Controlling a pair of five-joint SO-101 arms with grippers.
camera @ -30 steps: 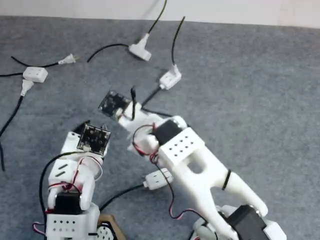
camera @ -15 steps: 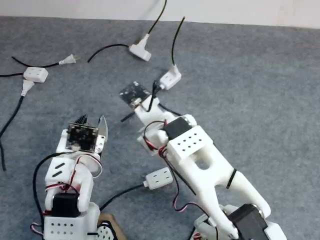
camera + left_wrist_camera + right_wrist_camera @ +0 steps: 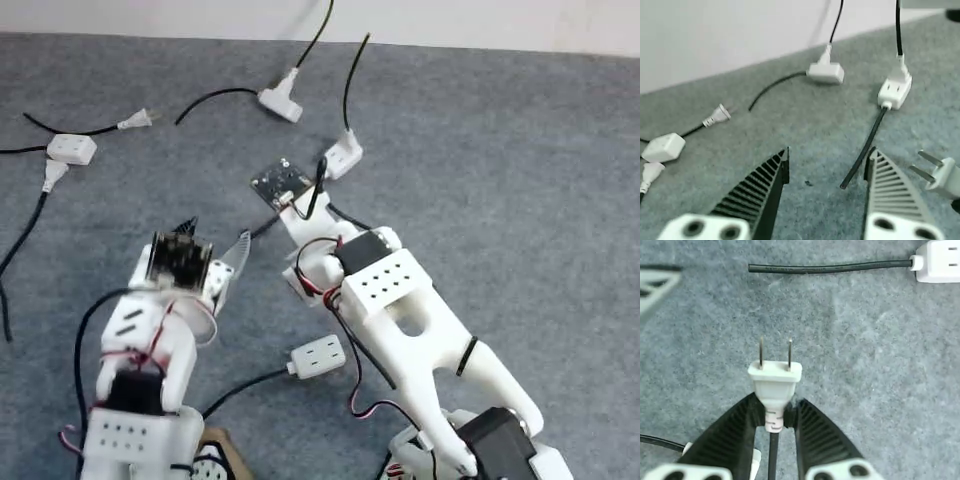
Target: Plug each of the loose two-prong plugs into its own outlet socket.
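Your left gripper (image 3: 829, 152) hangs over the grey carpet (image 3: 520, 150), its black ribbed fingers (image 3: 765, 182) spread wide apart with nothing between them. Off to the far left you have a white boxy adapter block (image 3: 70, 149), and just right of it, not touching, a small white two-prong plug (image 3: 135, 121) on a black cord. Farther back and more to the right lies a flat white connector (image 3: 280, 103) on its own black cord. At the centre, your right gripper (image 3: 776, 405) is clamped on the neck of a white two-prong plug (image 3: 775, 375), prongs pointing out past the fingertips. Just beyond it lies a white outlet socket (image 3: 343, 155) on a black cord, apart from the held plug. Between the two arm bases lies a second white outlet socket (image 3: 320, 356).
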